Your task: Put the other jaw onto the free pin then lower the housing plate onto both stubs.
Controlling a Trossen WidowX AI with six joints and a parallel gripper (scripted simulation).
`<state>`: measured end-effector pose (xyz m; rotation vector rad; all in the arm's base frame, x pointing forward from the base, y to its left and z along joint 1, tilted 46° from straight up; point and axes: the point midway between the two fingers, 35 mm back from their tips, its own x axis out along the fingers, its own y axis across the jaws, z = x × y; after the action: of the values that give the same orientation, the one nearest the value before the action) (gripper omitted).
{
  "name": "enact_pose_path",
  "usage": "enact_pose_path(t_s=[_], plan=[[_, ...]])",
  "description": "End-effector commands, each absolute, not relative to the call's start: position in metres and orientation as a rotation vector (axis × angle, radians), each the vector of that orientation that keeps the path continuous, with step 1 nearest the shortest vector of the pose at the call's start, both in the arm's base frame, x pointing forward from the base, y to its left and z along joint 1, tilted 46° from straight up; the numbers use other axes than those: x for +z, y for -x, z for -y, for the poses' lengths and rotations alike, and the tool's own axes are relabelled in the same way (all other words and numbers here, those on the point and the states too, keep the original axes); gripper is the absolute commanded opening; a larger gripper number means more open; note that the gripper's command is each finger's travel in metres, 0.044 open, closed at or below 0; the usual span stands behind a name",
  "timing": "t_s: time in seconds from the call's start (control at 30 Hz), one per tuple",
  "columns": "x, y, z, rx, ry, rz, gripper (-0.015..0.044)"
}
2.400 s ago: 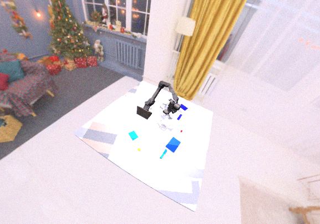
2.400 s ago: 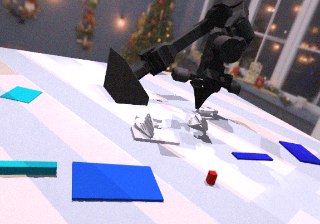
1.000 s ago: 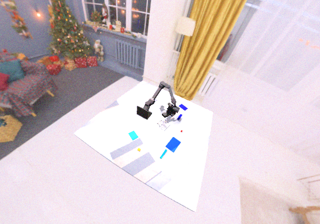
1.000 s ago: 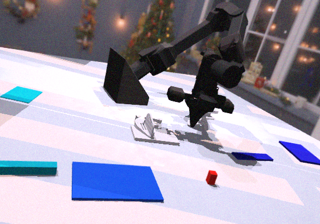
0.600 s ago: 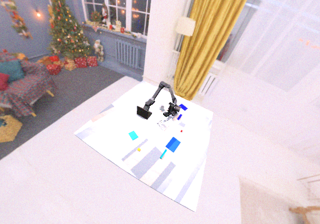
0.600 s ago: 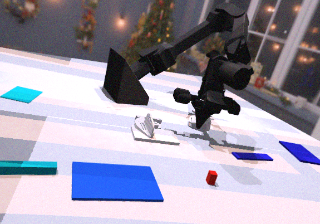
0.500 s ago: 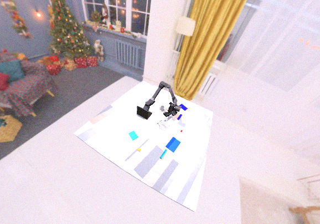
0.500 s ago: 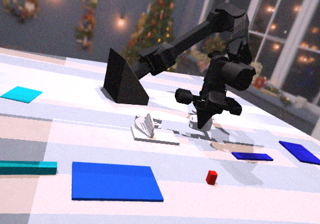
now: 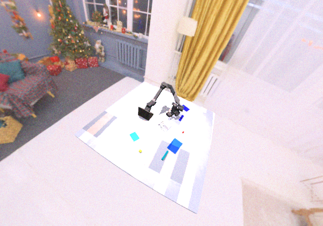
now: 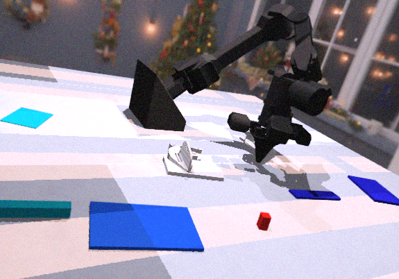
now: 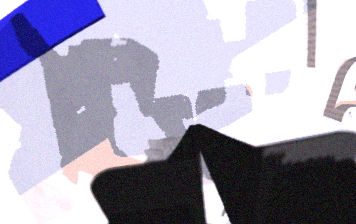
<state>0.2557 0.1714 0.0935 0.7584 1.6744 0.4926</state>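
The white base plate [image 10: 209, 172] lies on the table, with a white jaw piece [image 10: 185, 156] tilted up on it and small stubs beside it. Part of a curved white piece [image 11: 332, 102] shows at the right of the wrist view. My gripper [image 10: 259, 160] [image 11: 195, 129] is shut, with nothing visible between its fingertips. It points down, low over the table, to the right of the base in the exterior view. A small grey stepped part [image 11: 162, 150] lies beyond the fingertips, partly hidden by them. I cannot tell whether it is the loose jaw. The housing plate cannot be made out clearly.
Two dark blue plates [image 10: 314, 195] [image 10: 377, 191] lie right of the gripper. A red block [image 9: 183, 132] [image 10: 264, 221], a blue plate [image 9: 174, 146] [image 10: 143, 229], a teal bar [image 9: 164, 155] [image 10: 26, 209], a cyan square [image 9: 134, 136] [image 10: 26, 118] and a yellow block [image 9: 140, 151] lie around.
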Motion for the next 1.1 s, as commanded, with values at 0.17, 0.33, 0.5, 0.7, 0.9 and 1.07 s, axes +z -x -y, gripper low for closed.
enact_pose_path(t_s=[0.17, 0.33, 0.5, 0.7, 0.9, 1.07], plan=[[0.099, -0.258, -0.175, 0.493, -0.762, -1.671, 0.0], [0.115, -0.262, -0.157, 0.491, -0.758, -1.673, 0.0], [0.138, -0.262, -0.132, 0.493, -0.76, -1.677, 0.0], [0.132, -0.263, -0.136, 0.483, -0.766, -1.676, 0.0131], [0.132, -0.263, -0.136, 0.483, -0.766, -1.676, 0.0289], [0.132, -0.263, -0.136, 0.483, -0.766, -1.676, 0.042]])
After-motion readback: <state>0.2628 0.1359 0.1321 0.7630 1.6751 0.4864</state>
